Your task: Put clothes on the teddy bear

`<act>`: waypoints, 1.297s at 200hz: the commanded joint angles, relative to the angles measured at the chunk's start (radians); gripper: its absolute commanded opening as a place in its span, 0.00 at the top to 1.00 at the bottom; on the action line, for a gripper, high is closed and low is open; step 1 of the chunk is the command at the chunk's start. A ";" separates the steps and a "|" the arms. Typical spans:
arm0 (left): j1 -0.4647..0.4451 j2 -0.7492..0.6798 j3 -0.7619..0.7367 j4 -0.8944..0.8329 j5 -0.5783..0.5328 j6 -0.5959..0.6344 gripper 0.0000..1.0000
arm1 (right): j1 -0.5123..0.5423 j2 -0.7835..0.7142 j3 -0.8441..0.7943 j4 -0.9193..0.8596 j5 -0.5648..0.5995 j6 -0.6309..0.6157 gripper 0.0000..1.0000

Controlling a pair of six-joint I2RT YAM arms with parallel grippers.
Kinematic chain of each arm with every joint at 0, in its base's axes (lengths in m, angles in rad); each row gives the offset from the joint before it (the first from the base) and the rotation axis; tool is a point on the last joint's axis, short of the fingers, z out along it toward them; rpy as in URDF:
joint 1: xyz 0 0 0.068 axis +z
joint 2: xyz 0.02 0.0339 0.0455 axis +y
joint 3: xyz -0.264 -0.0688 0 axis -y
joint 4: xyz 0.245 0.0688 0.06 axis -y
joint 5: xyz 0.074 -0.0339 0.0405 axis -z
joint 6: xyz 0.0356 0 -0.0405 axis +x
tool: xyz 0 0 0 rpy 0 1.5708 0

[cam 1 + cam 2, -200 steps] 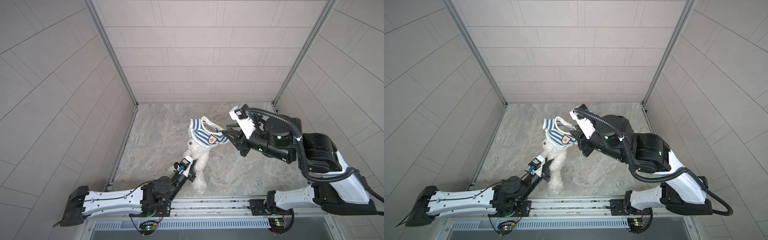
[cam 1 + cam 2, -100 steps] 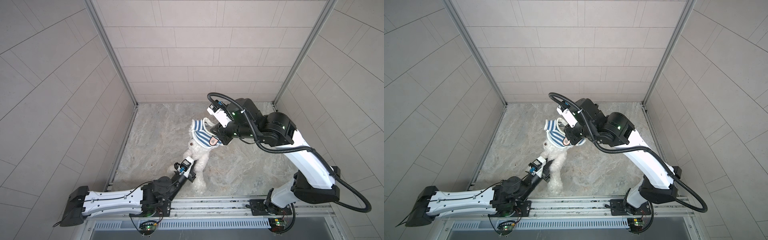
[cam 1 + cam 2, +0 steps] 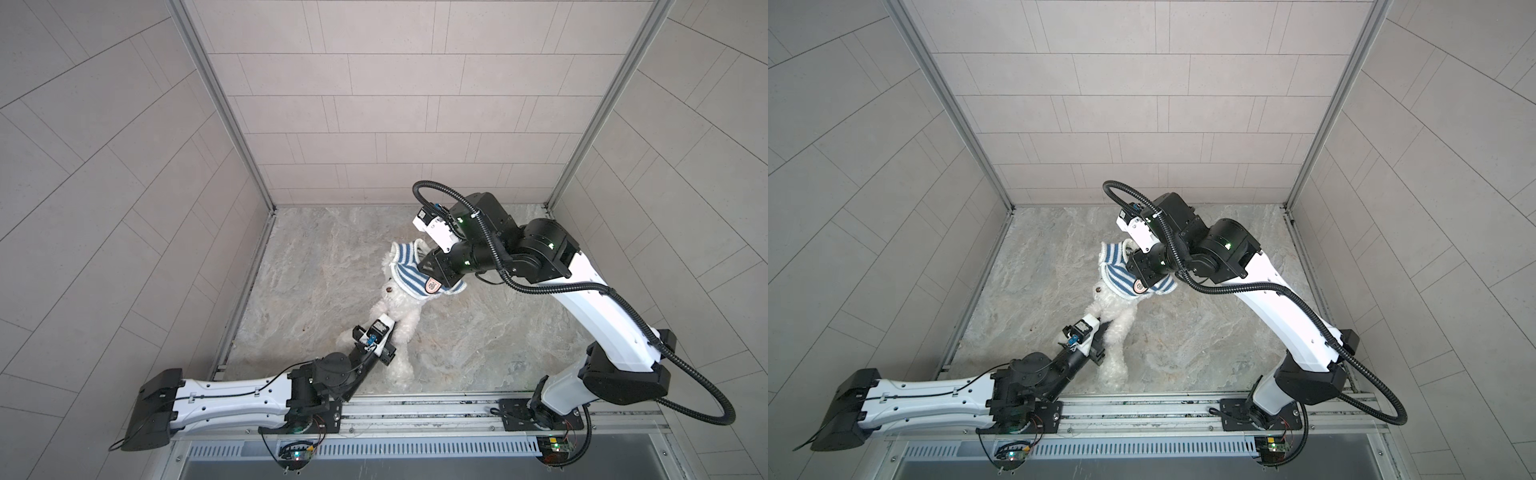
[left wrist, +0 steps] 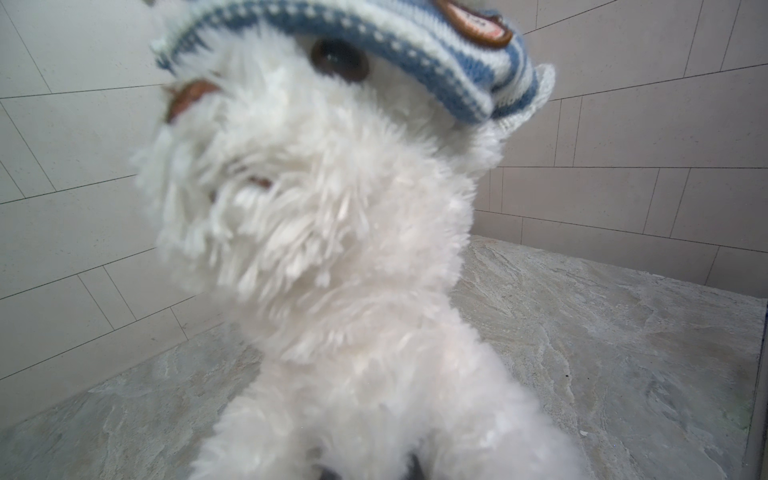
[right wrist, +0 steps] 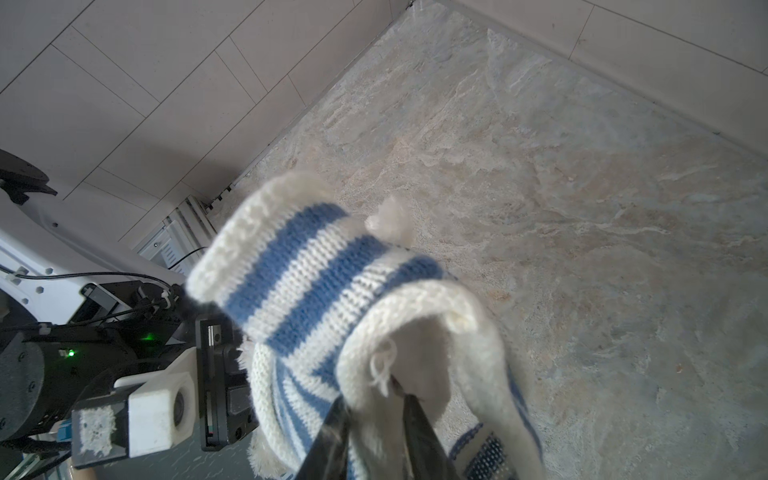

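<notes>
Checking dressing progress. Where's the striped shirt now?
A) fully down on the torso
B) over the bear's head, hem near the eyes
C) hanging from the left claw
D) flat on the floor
B: the striped shirt caps the teddy bear on the head, hem at the eye, while the right claw pinches its edge.

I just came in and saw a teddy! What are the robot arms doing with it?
They are dressing the teddy bear. The left gripper holds the bear by its lower body. The right gripper pinches the striped shirt, which sits over the bear's head, down to about its eyes. Its body is bare.
</notes>
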 commanded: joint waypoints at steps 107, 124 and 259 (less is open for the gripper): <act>-0.006 0.000 0.016 0.051 -0.007 0.003 1.00 | -0.026 -0.117 -0.082 0.112 -0.040 0.060 0.71; -0.006 -0.002 0.016 0.051 -0.007 0.004 1.00 | -0.037 -0.109 -0.083 0.105 -0.042 0.058 0.76; -0.006 -0.005 0.014 0.044 -0.006 0.006 1.00 | -0.071 -0.016 -0.048 0.050 -0.035 0.006 0.72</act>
